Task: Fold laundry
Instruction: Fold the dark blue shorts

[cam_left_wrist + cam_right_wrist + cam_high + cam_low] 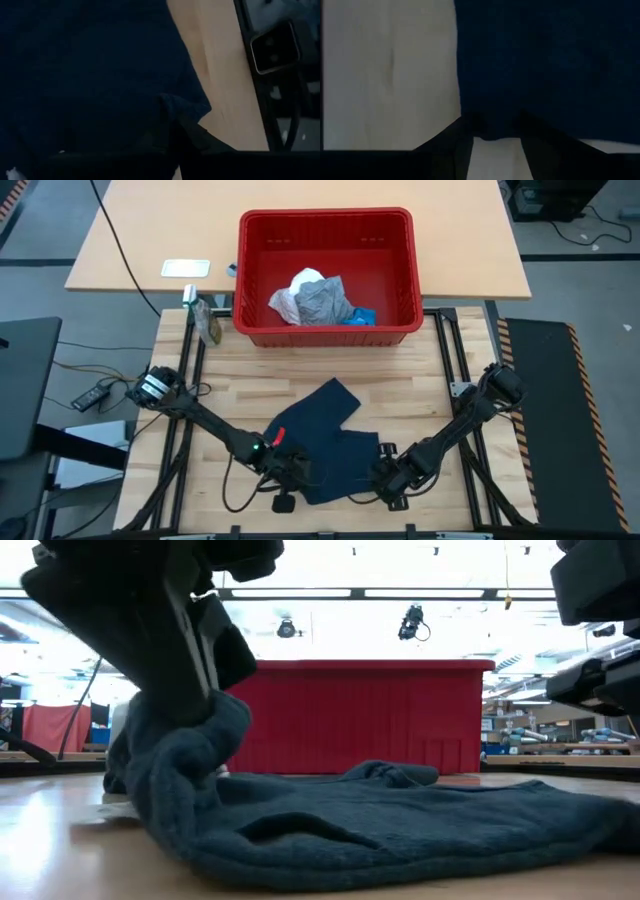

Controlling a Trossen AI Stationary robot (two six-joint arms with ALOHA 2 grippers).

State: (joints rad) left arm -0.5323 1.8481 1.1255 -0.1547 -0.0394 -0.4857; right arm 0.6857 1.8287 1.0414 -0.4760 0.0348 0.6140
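Dark navy soft cloth piece [325, 442] lies spread on the pale wooden tabletop [250, 370], at about 6 o'clock, near the front edge, one narrow part reaching up toward the centre.

Left gripper [291, 476] at the cloth's 7 o'clock corner, pinched closed on a bunched fold of the navy cloth; the low view shows that corner lifted into a hump under the dark fingers [196, 670], rest of the cloth [400, 815] flat on the wood.

Right gripper [388, 477] at the cloth's 5 o'clock edge. Right wrist view: its two dark fingers [451, 145] stand apart, one on each side of the cloth's edge [545, 65]; whether they grip it, cannot tell.

Red plastic basket [258, 270] at 12 o'clock, well apart from the navy cloth. Inside it: grey soft cloth piece [324, 304] touching a white crinkly cloth piece [300, 283], plus a small blue item [361, 316] just beside the grey one.
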